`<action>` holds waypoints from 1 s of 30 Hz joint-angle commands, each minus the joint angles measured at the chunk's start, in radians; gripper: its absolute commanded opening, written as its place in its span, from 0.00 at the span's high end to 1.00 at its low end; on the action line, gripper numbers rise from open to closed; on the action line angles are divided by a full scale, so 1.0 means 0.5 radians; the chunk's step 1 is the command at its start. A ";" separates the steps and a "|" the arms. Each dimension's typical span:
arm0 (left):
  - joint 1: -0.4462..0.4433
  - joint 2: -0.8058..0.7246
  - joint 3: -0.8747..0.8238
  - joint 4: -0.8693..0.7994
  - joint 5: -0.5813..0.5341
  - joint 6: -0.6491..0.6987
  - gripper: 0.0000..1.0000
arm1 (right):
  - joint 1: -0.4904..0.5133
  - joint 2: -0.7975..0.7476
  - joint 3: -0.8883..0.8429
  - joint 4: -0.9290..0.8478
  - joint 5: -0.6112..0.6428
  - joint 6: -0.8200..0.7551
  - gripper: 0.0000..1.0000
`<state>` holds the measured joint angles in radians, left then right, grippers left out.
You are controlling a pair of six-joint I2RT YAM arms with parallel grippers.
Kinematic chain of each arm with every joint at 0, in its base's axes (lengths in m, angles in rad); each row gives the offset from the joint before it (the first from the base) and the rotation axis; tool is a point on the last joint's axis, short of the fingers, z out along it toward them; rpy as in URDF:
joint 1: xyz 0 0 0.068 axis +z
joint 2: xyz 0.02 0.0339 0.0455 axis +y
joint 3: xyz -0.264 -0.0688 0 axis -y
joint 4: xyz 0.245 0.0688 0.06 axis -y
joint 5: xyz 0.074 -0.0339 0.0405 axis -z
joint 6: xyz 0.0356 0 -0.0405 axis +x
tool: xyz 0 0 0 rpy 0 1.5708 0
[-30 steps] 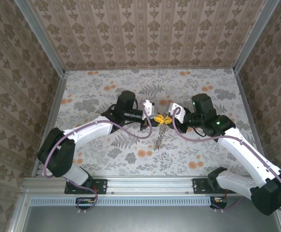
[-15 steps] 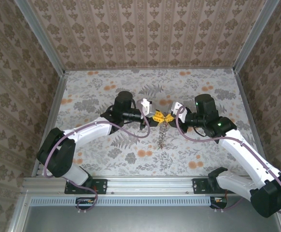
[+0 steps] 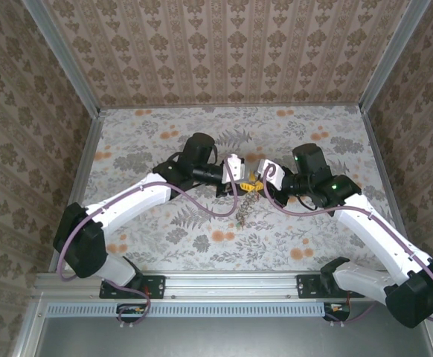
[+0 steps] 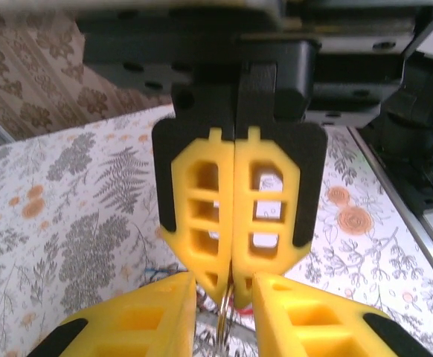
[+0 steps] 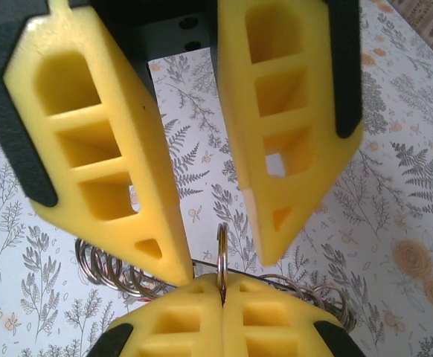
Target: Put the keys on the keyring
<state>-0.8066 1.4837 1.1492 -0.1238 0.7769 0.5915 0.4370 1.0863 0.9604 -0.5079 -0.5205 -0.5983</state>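
Right gripper: jaws clenched flat together on a thin metal loop. The loop stands edge-on and pokes out from between the tips.

Left gripper: jaws released, with a clear gap. One tip sits on each side of the loop, and as far as we can see neither pad touches it.

Keyring: its chain-like coil runs just behind the right tips and shows to either side of them. In the top view it dangles below the point where the two grippers meet, over the table. We cannot tell whether the loop belongs to the keyring or to one of the keys, and we cannot make out any key for sure.

Our read is that the right gripper is the anchor while the left lines up to take or work the loop. To do this well:
- Hold the right clamp firm and motionless.
- Centre the loop in the left gap before closing.
- Bite the exposed part beyond the right tips, pads square on its flat faces.
- Close slowly, because thin wire twists or slips easily and the hanging coil may swing.
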 commanded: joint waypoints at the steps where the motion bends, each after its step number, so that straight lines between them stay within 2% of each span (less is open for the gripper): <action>1: -0.001 -0.008 0.068 -0.206 -0.039 0.136 0.72 | 0.015 -0.016 0.098 -0.015 0.018 -0.033 1.00; 8: 0.009 0.005 0.099 -0.246 -0.040 0.158 0.72 | 0.025 -0.028 0.096 -0.018 0.000 -0.030 1.00; 13: 0.009 0.049 0.166 -0.278 -0.010 0.173 0.78 | 0.028 -0.028 0.105 -0.015 -0.001 -0.029 1.00; 26: 0.011 0.102 0.190 -0.320 -0.023 0.191 0.78 | 0.028 -0.053 0.077 0.051 -0.063 0.000 1.00; 30: 0.012 0.108 0.190 -0.326 -0.015 0.188 0.84 | 0.028 -0.058 0.071 0.068 -0.081 0.009 1.00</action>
<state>-0.8043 1.5261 1.2182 -0.2588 0.7578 0.6598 0.4442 1.0859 0.9695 -0.5228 -0.5087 -0.5987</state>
